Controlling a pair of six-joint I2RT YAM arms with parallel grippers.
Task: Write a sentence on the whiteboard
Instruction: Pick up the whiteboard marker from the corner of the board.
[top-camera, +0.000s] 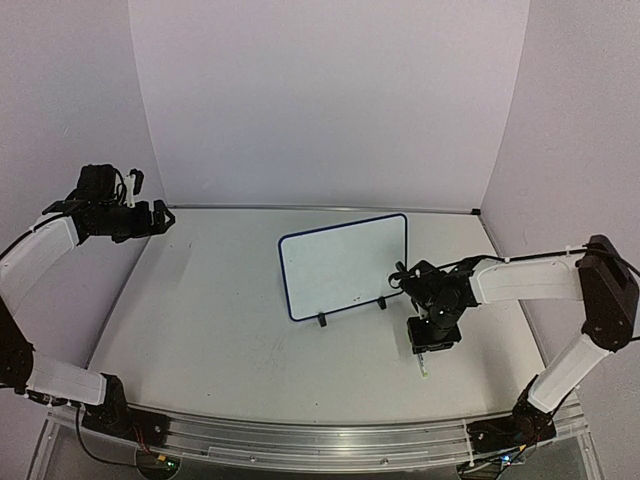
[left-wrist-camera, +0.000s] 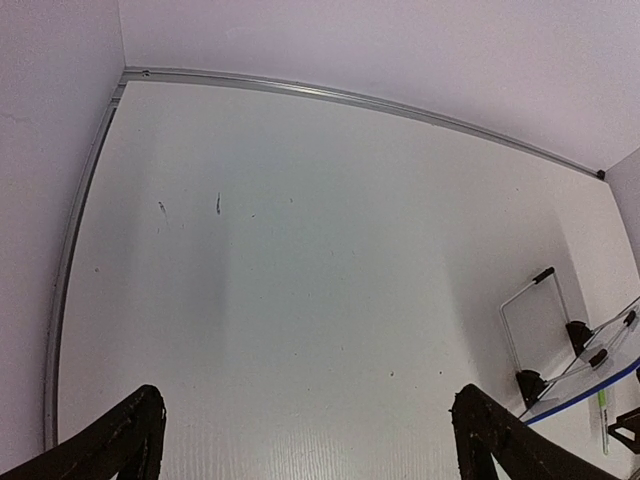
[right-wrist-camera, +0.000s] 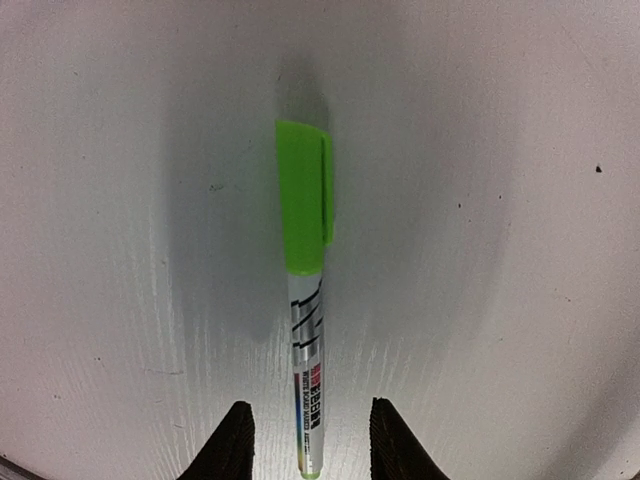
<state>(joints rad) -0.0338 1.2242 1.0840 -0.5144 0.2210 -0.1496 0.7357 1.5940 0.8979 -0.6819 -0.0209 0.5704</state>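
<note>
**Right jaws straddle the marker**

The left gripper (top-camera: 160, 217) hangs at the table's (top-camera: 220, 320) far left, jaws wide apart and empty. The whiteboard (top-camera: 345, 265) stands upright mid-table. Just right of it, the right gripper (top-camera: 429, 350) points down over the marker (right-wrist-camera: 305, 230), its jaws partly open either side of the barrel, not touching it.

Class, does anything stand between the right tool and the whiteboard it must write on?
Nothing visible does. The right tool straddles a capped green marker lying on the table; only bare table separates it from the whiteboard.
</note>
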